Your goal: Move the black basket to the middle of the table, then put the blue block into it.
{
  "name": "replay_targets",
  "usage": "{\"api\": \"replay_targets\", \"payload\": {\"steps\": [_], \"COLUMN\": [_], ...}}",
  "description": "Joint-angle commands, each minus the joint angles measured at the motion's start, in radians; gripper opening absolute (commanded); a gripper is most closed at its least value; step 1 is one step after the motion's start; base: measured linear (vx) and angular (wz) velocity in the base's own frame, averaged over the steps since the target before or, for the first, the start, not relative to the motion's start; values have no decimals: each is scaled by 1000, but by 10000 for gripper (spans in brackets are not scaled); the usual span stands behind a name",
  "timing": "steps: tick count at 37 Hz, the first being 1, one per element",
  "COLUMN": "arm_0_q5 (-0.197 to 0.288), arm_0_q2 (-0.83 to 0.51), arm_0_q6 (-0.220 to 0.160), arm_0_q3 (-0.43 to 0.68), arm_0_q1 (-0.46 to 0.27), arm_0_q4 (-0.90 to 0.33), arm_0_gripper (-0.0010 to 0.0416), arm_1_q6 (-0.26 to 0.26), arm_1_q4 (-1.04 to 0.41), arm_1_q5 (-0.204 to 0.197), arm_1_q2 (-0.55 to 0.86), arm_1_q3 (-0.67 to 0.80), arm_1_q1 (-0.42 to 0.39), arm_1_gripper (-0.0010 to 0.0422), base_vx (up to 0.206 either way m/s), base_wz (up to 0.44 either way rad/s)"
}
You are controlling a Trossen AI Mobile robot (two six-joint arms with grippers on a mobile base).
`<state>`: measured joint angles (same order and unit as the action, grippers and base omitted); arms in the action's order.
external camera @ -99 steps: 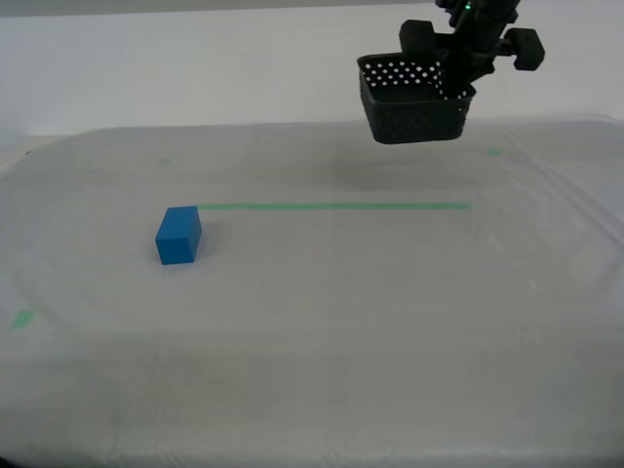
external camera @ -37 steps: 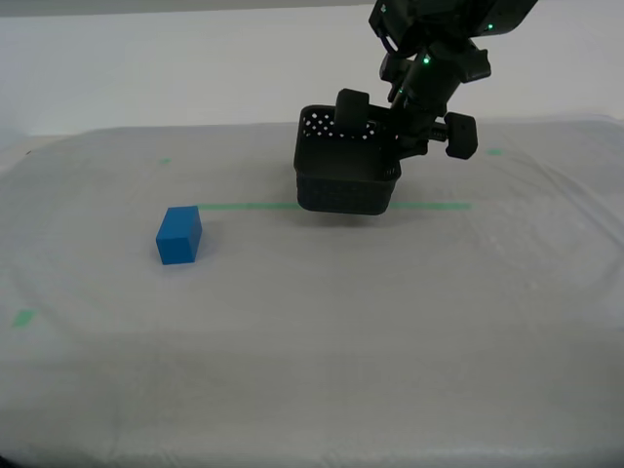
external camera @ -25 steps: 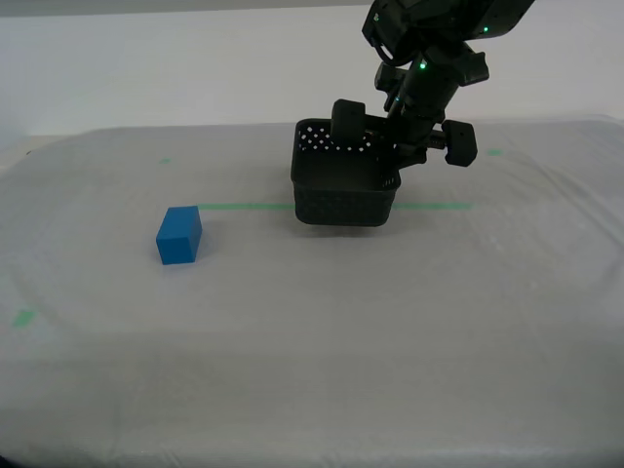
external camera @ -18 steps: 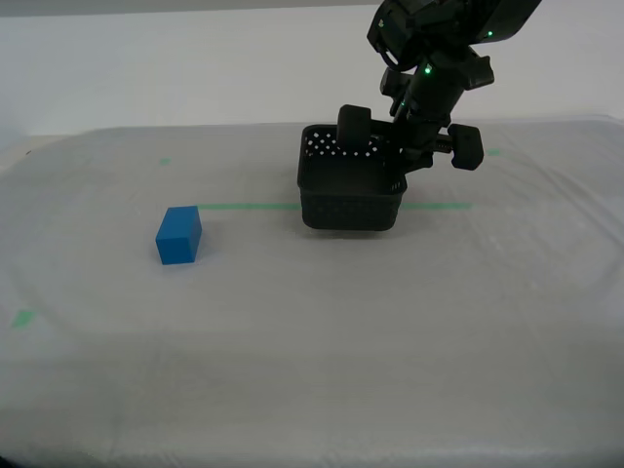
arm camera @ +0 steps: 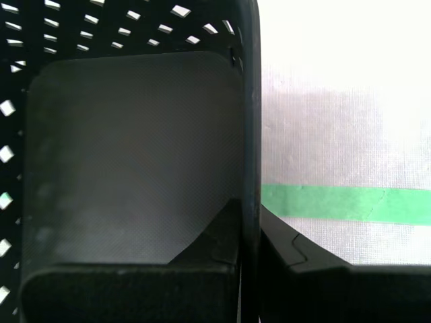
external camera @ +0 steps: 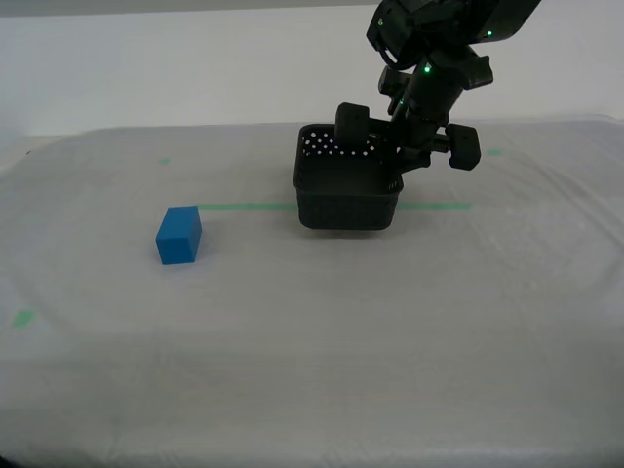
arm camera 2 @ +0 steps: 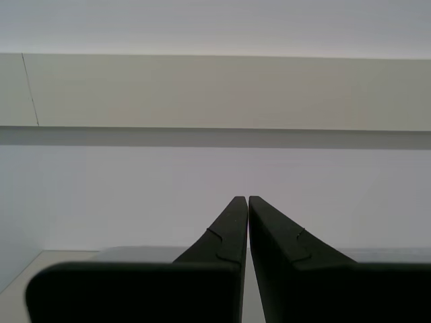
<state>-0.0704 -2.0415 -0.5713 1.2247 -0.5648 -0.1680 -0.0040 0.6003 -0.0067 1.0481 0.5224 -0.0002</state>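
One basket wall pinched by my first gripper (arm camera: 248, 252).
Black basket (external camera: 346, 193) sits on the table (external camera: 390, 331); blue block (external camera: 178, 235) at its 8 o'clock; my second gripper (arm camera 2: 242, 232) pressed together.

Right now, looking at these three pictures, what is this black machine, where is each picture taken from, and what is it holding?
I am a robot with two arms, each ending in a two-fingered gripper with its own small camera. The wide picture comes from a camera on my body. It shows my first gripper clamped on one wall of the black basket, which sits at or just above the table, over a green tape line. The blue block lies apart on the sheeting, toward the exterior view's left. The first wrist view looks down that gripper: one finger inside the basket, one outside. The other close-up rides on my second gripper, shut, empty, facing a plain wall.
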Motion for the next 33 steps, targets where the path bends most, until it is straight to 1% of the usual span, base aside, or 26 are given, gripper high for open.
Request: {"api": "replay_targets", "payload": {"steps": [1, 6, 12, 16, 21, 24, 27, 30, 32, 33], "arm_0_q5": [25, 28, 28, 28, 29, 52, 85, 98, 105, 107], "arm_0_q2": [0, 0, 0, 0, 0, 0, 1, 1, 1, 1], "arm_0_q6": [-3, -3, -5, -5, -3, -2, -2, 3, 7, 10], "arm_0_q3": [1, 1, 1, 1, 1, 1, 1, 1, 1, 1], "arm_0_q1": [-1, -1, -1, -1, 0, 0, 2, 2, 2, 2], "arm_0_q4": [13, 10, 10, 11, 10, 10, 9, 5, 3, 3], "arm_0_gripper": [27, 70, 135, 190, 269, 319, 360, 396, 406, 398], "arm_1_q6": [2, 2, 2, 2, 1, 2, 2, 2, 2, 2], "arm_1_q4": [4, 4, 4, 4, 4, 4, 4, 4, 4, 4], "arm_1_q5": [0, 0, 0, 0, 0, 0, 0, 0, 0, 0], "arm_1_q2": [0, 0, 0, 0, 0, 0, 0, 0, 0, 0], "arm_1_q3": [1, 1, 1, 1, 1, 1, 1, 1, 1, 1], "arm_1_q1": [0, 0, 0, 0, 0, 0, 0, 0, 0, 0], "arm_1_gripper": [0, 0, 0, 0, 0, 0, 0, 0, 0, 0], "base_vx": [0, 0, 0, 0, 0, 0, 0, 0, 0, 0], "base_wz": [0, 0, 0, 0, 0, 0, 0, 0, 0, 0]}}
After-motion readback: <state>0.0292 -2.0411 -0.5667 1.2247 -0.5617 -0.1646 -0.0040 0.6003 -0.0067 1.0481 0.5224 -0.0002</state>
